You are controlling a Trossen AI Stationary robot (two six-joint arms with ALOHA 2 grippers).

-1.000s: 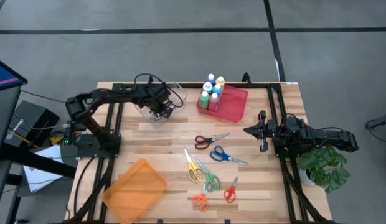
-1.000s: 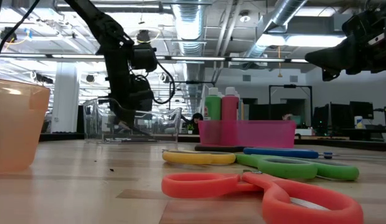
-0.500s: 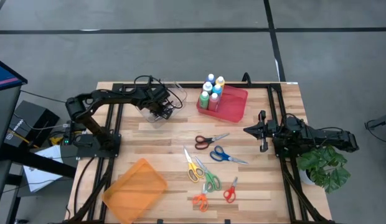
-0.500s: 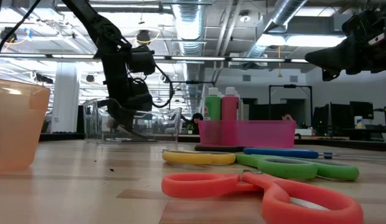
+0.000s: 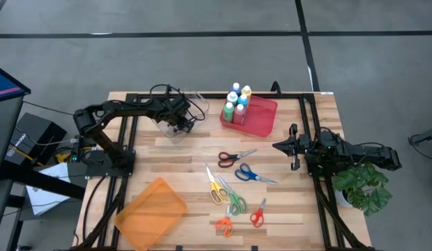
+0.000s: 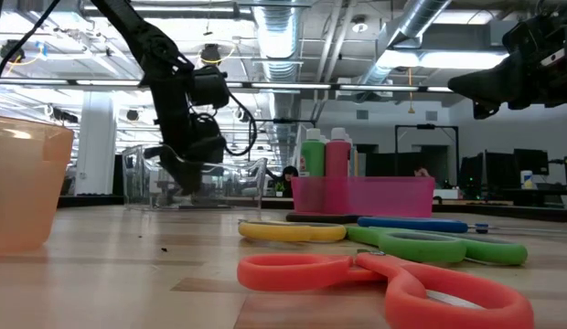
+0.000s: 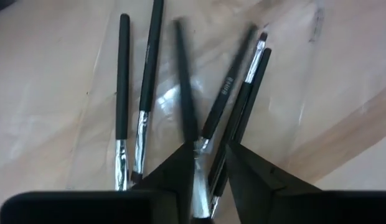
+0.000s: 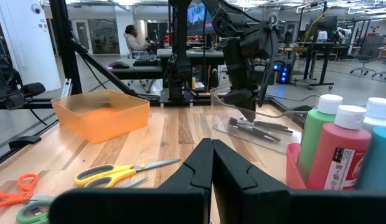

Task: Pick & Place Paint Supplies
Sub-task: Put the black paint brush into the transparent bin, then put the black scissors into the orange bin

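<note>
Had left gripper down in clear bin; fingers just spread apart, brush dropped among 5 others; right gripper pressed together, parked.

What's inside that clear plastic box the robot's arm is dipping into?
The clear box holds several thin black-handled paintbrushes, lying loose on its bottom. The left pincer reaches down among them and hides the brush ends beneath it.

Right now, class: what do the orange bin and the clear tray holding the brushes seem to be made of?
Orange bin: probably translucent plastic with a matte look; light glows through its walls. Clear tray: likely glossy transparent plastic; the brushes and wooden table show through it.
</note>
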